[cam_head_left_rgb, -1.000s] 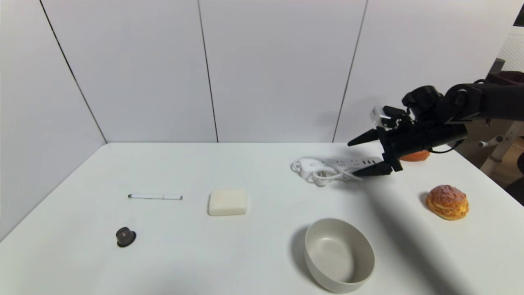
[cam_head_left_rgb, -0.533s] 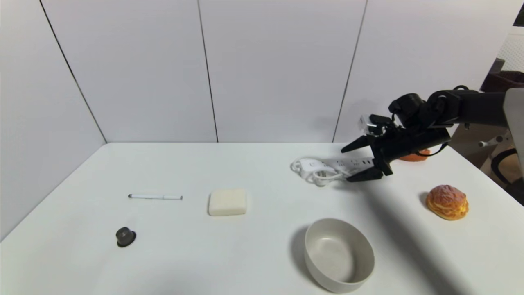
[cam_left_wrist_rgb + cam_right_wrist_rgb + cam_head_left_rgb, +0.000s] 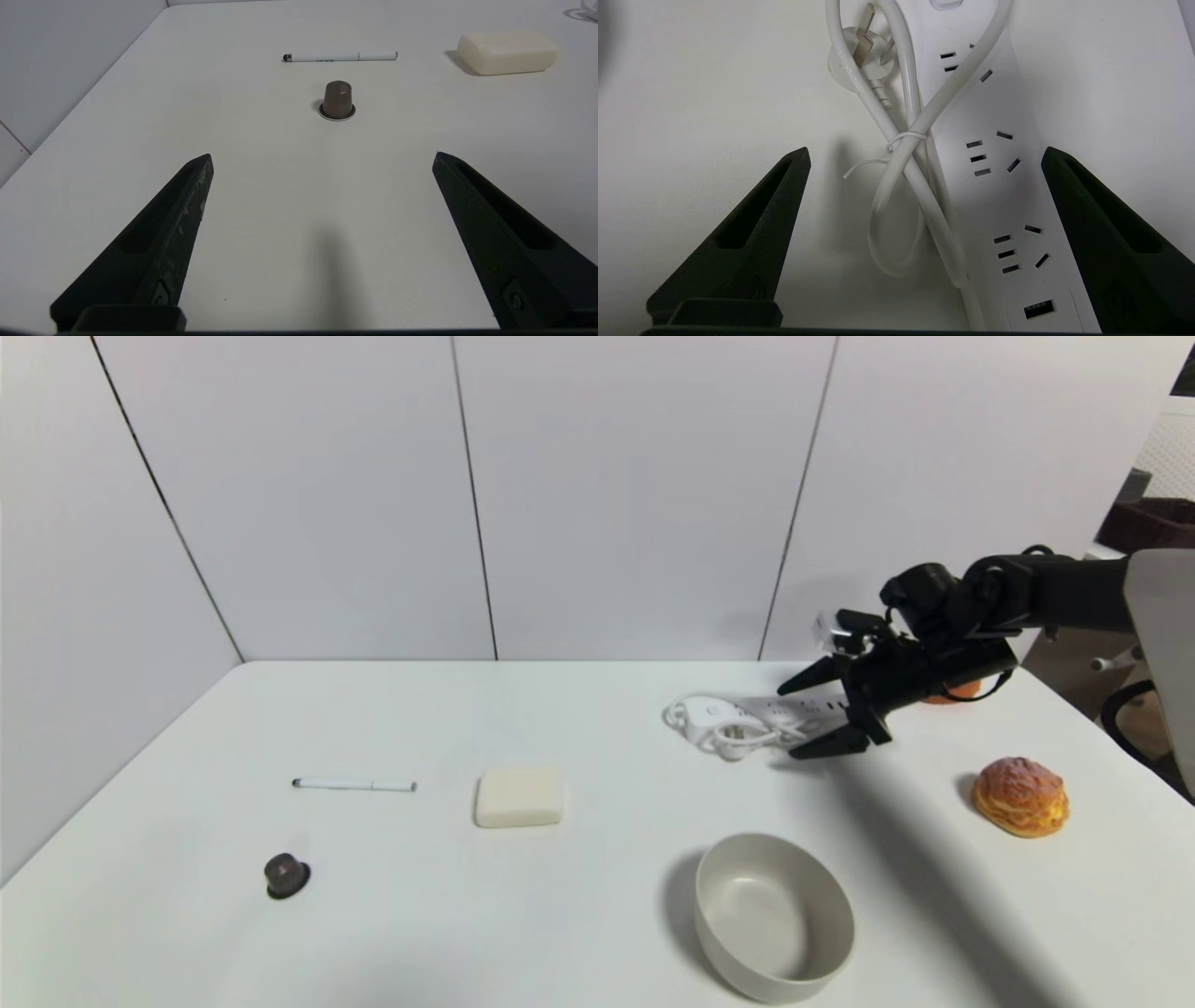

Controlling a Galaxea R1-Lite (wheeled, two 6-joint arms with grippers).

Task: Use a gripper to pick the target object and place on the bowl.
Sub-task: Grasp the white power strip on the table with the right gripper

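1. On the white table (image 3: 579, 728), all the things lie well apart from one another.
2. Reaching in from the right side, the right tool (image 3: 810, 719) hangs over the near end of the power strip (image 3: 794, 711), its two black fingers spread wide, one on each side of the strip and not touching it. The wrist view shows the strip's sockets and a USB slot between the fingers (image 3: 747, 224).
3. Toward the front of the table, right of centre, the beige-grey bowl (image 3: 709, 933) stands upright, nearer the robot than the strip.
4. The strip lies flat at the far right part of the table, its tied white cord (image 3: 901, 154) and plug just beside it on the robot's side.
5. A golden bun (image 3: 1019, 795) sits near the right edge.
6. A cream block (image 3: 519, 796) rests near the middle.
7. A white pen (image 3: 355, 785) lies to the left.
8. A small dark capsule (image 3: 286, 875) stands nearer than the pen.
9. The left tool (image 3: 322, 156) hovers low over the table's left side, fingers spread, holding nothing.
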